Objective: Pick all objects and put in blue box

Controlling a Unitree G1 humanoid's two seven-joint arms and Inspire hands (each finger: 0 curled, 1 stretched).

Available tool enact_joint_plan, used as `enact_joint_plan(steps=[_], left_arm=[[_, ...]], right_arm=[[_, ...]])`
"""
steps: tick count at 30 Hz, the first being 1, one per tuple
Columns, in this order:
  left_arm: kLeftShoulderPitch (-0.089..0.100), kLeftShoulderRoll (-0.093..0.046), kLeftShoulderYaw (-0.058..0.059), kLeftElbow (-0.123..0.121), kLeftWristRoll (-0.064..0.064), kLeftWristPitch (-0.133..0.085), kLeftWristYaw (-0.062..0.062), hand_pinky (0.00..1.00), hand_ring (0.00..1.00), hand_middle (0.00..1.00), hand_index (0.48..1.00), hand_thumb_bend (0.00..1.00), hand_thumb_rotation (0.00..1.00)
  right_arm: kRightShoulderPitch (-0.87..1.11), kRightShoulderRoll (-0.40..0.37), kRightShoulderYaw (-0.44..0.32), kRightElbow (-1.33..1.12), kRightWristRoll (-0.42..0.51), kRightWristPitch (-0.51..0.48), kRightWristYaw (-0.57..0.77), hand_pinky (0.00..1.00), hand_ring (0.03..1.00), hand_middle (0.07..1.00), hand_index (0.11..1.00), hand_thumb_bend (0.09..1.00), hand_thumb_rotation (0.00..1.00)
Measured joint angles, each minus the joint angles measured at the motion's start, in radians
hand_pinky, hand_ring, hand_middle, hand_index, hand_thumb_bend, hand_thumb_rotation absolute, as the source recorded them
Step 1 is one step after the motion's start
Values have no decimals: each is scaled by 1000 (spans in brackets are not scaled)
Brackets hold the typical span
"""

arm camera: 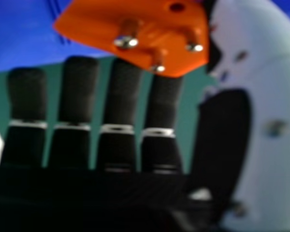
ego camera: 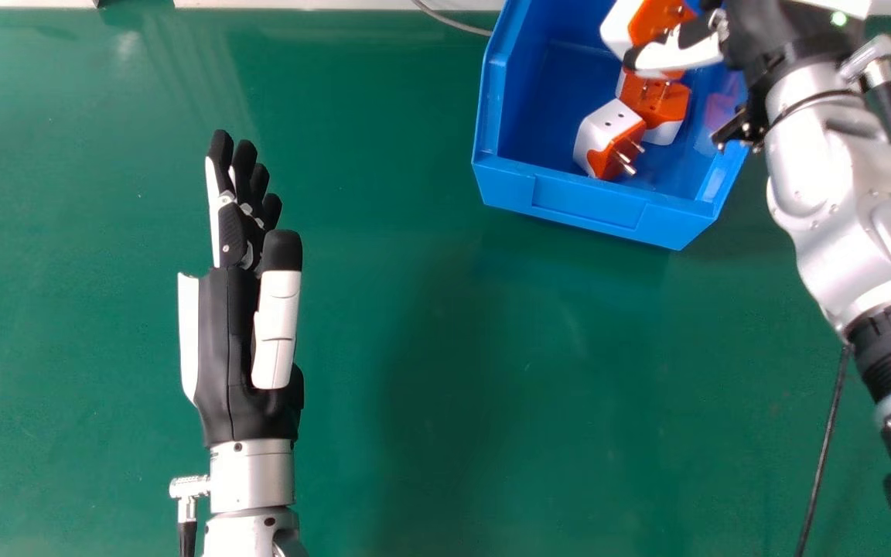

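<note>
Over the blue box (ego camera: pixel 585 213), at the head view's upper right, my right hand (ego camera: pixel 681 52) pinches an orange-and-white plug adapter (ego camera: pixel 654 22). In the right hand view the adapter's orange pin face (arm camera: pixel 169 34) lies between the thumb and the fingertips of my right hand (arm camera: pixel 121 96). Inside the box, a white-and-orange adapter (ego camera: pixel 608 139) rests near the front wall, and another adapter (ego camera: pixel 658 104) sits just behind it, partly covered by the hand. My left hand (ego camera: pixel 229 340) is open and holds nothing, above the table at left.
The green table (ego camera: pixel 430 371) spreads out in front of the box and around my left hand. A grey cable (ego camera: pixel 453 22) runs behind the box's left side, and a black cable (ego camera: pixel 824 449) hangs beside my right forearm.
</note>
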Motion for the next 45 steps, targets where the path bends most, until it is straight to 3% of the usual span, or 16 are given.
enact_joint_plan(steps=[11, 20, 21, 29, 30, 32, 33, 37, 38, 41, 42, 44, 45], left_arm=[[0, 0, 0, 0, 17, 0, 9, 1000, 1000, 1000, 1000, 814, 862], [-1, 0, 0, 3, 17, 0, 9, 1000, 1000, 1000, 1000, 812, 864], [-1, 0, 0, 3, 17, 0, 9, 1000, 1000, 1000, 1000, 810, 865], [-6, 0, -1, 4, 17, 0, 5, 1000, 1000, 1000, 1000, 810, 865], [-7, 0, -1, 4, 16, 0, 5, 1000, 1000, 1000, 1000, 806, 865], [-8, 0, -1, 4, 16, 0, 5, 1000, 1000, 1000, 1000, 806, 865], [-9, 0, -1, 4, 16, 0, 5, 1000, 1000, 1000, 1000, 806, 864], [-9, 0, -1, 4, 17, 0, 6, 1000, 1000, 1000, 1000, 806, 864], [-9, 0, -1, 4, 17, 0, 6, 1000, 1000, 1000, 1000, 804, 863], [-9, 0, -1, 4, 17, 0, 6, 1000, 1000, 1000, 1000, 804, 863], [-9, 0, -1, 4, 16, 0, 6, 1000, 1000, 1000, 1000, 805, 862], [-9, 0, -1, 4, 16, 0, 5, 1000, 1000, 1000, 1000, 805, 862], [-9, 0, -2, 4, 16, 0, 4, 1000, 1000, 1000, 1000, 803, 861]], right_arm=[[-22, 21, 85, 78, -13, -12, -5, 310, 406, 495, 527, 498, 0], [-26, 3, 130, -18, -43, 109, 139, 315, 409, 497, 524, 498, 0], [-25, 1, 130, -34, -43, 120, 152, 351, 458, 550, 565, 582, 4], [-14, -5, 127, -135, -34, 174, 191, 351, 458, 550, 565, 582, 4], [-13, -5, 126, -147, -32, 183, 198, 433, 564, 640, 635, 656, 38], [-10, -6, 124, -158, -32, 190, 202, 433, 564, 640, 635, 656, 38], [-7, -7, 124, -165, -32, 195, 202, 529, 651, 712, 706, 717, 68], [6, -12, 122, -190, -32, 202, 202, 529, 651, 712, 706, 717, 68], [10, -13, 122, -193, -32, 201, 202, 608, 721, 770, 764, 768, 95], [20, -15, 120, -205, -33, 201, 200, 608, 721, 770, 764, 768, 95], [23, -16, 119, -212, -33, 201, 200, 675, 777, 816, 808, 811, 117], [27, -16, 116, -228, -32, 198, 198, 675, 777, 816, 808, 811, 117], [31, -17, 113, -240, -32, 199, 196, 729, 822, 853, 844, 846, 135]])
